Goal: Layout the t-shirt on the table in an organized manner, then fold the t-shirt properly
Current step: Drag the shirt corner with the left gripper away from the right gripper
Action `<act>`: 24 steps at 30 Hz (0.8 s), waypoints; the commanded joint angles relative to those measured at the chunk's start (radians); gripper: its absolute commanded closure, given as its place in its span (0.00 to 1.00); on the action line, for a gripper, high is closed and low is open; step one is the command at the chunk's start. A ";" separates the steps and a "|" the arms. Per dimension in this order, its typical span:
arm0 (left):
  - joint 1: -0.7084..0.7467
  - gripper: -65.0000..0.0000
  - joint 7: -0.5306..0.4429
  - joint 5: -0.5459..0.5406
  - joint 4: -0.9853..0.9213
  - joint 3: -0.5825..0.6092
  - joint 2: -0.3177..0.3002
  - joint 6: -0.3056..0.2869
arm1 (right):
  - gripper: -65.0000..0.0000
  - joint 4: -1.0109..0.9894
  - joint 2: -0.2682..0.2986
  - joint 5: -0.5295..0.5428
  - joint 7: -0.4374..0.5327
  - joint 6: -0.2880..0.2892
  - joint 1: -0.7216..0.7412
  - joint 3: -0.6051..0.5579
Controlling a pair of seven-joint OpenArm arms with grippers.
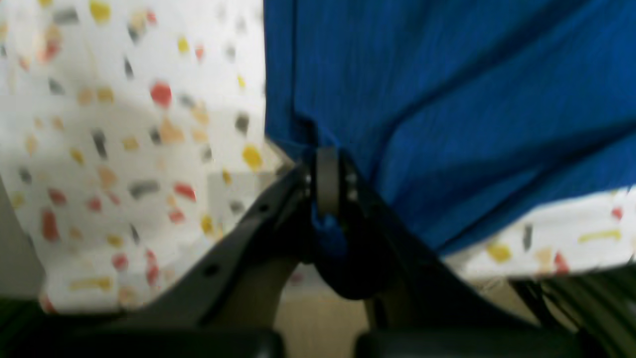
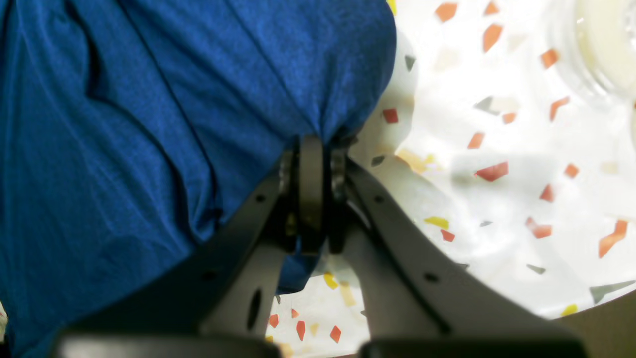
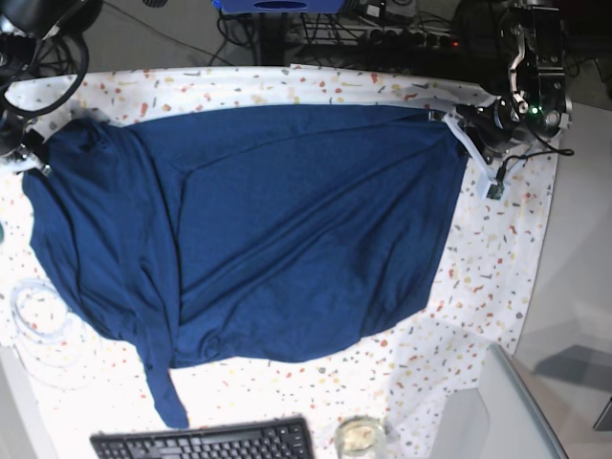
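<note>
The dark blue t-shirt (image 3: 277,220) lies spread wide across the speckled white table (image 3: 497,249), with creases running through its middle and one narrow part trailing toward the near edge. My left gripper (image 1: 326,164) is shut on a pinched edge of the t-shirt (image 1: 447,99); in the base view it sits at the far right corner of the cloth (image 3: 461,122). Pinching a bunched corner of the t-shirt (image 2: 174,99), my right gripper (image 2: 312,149) is shut too, at the far left in the base view (image 3: 33,153). The cloth is pulled taut between the two.
A black keyboard (image 3: 206,442) lies at the near edge, with a small glass jar (image 3: 359,435) beside it. A clear round container (image 3: 38,320) stands at the left, also seen as a clear container (image 2: 603,44) in the right wrist view. Cables and equipment crowd the back.
</note>
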 commanded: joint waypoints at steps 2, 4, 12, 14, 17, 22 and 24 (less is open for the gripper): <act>0.026 1.00 -0.010 -0.006 0.024 -0.007 -0.009 0.001 | 1.00 0.016 0.017 0.011 0.015 0.001 0.003 0.003; 0.045 1.00 -0.012 -0.003 0.024 -0.007 -0.009 0.001 | 1.00 0.016 0.017 0.011 0.015 0.001 -0.004 0.003; 0.089 1.00 -0.067 -0.003 0.017 -0.009 -0.009 0.001 | 1.00 0.016 0.016 0.011 0.014 0.001 -0.010 0.003; 0.094 1.00 -0.067 -0.003 0.020 -0.010 -0.009 0.001 | 1.00 0.016 0.016 0.011 0.014 0.001 -0.011 0.003; 0.106 0.79 -0.067 -0.008 0.025 -0.073 -0.003 0.001 | 1.00 0.016 0.016 0.011 0.014 0.002 -0.017 0.003; 0.152 0.28 -0.067 -0.009 0.125 -0.227 0.035 0.001 | 1.00 0.016 0.019 0.011 0.015 0.002 -0.024 0.002; 0.169 0.16 -0.067 -0.009 0.188 -0.267 0.041 0.001 | 1.00 0.016 0.019 0.011 0.015 0.002 -0.024 0.002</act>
